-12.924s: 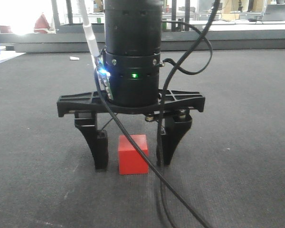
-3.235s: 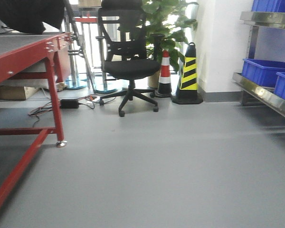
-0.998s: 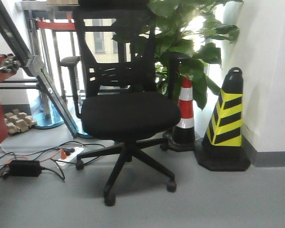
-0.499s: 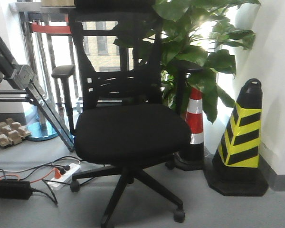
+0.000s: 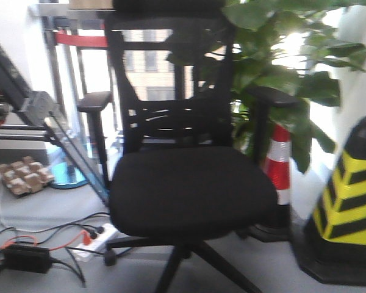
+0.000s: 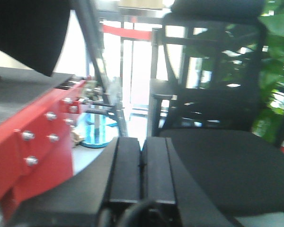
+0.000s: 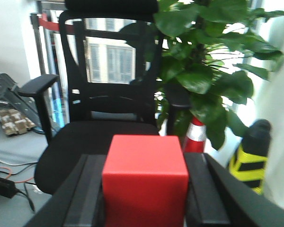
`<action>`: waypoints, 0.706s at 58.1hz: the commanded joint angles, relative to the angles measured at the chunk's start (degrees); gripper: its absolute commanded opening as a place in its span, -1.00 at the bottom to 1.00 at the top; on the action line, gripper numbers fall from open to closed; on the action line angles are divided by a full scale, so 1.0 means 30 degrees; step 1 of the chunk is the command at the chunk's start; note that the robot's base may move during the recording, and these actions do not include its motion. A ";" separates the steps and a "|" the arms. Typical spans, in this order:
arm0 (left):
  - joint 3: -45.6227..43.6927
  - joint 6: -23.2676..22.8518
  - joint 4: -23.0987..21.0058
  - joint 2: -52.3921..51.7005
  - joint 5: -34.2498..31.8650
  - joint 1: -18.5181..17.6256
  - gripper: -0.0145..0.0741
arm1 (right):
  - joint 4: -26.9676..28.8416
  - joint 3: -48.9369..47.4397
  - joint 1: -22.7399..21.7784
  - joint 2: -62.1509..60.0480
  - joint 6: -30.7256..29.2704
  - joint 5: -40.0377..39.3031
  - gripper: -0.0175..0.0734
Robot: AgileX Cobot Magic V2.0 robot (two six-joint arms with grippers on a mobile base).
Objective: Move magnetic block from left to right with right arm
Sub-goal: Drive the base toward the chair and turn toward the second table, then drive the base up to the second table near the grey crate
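one magnetic block [image 7: 145,182] between the right gripper's [image 7: 145,163] two fingers [image 7: 89,189]

The right gripper [image 7: 145,165] clamps the red magnetic block [image 7: 145,187] between its jaws; black office chair [image 7: 92,139] and leafy plant [image 7: 203,80] behind

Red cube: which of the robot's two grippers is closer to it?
Right. The right gripper has the magnetic block clamped between its fingers, which touch it on both sides. The left gripper is shut on nothing, and the block does not show in its wrist view.
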 commanded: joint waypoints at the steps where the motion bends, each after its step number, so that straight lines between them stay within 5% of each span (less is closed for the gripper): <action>1: 0.0132 -0.0137 -0.0050 -0.0192 -0.1494 -0.0068 -0.96 | -0.0085 -0.0584 -0.0076 0.0149 -0.0194 -0.1705 0.14; 41: 0.0132 -0.0137 -0.0050 -0.0192 -0.1494 -0.0068 -0.96 | -0.0085 -0.0584 -0.0076 0.0149 -0.0194 -0.1705 0.14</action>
